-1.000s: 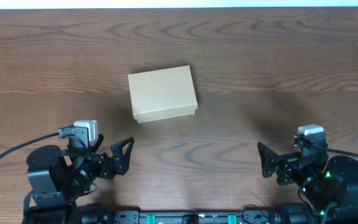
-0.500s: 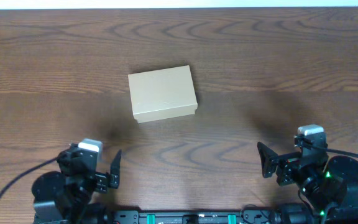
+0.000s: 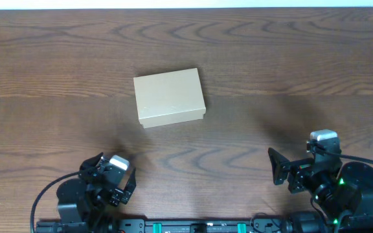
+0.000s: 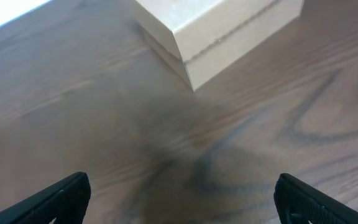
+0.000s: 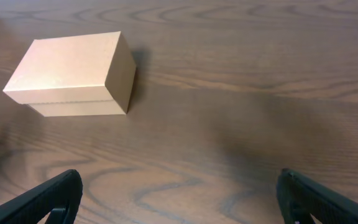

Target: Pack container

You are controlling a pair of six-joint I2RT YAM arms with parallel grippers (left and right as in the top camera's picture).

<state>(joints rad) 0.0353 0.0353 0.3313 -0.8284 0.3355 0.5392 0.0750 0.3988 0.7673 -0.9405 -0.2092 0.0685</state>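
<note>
The container (image 3: 169, 97) is a plain tan cardboard box with its lid shut, lying on the wooden table left of centre. It shows at the top of the left wrist view (image 4: 222, 31) and at the upper left of the right wrist view (image 5: 73, 71). My left gripper (image 3: 112, 180) is at the front left, open and empty, well short of the box; its fingertips (image 4: 61, 199) stand wide apart. My right gripper (image 3: 283, 175) is at the front right, open and empty (image 5: 179, 196), far from the box.
The dark wooden table (image 3: 290, 65) runs to a white strip along its far edge (image 3: 186, 4). The arm bases sit at the front edge. No other objects show.
My left arm has pulled back toward the front edge and turned, so its wrist has shifted right and now faces the box. The right arm and the box have not moved.
</note>
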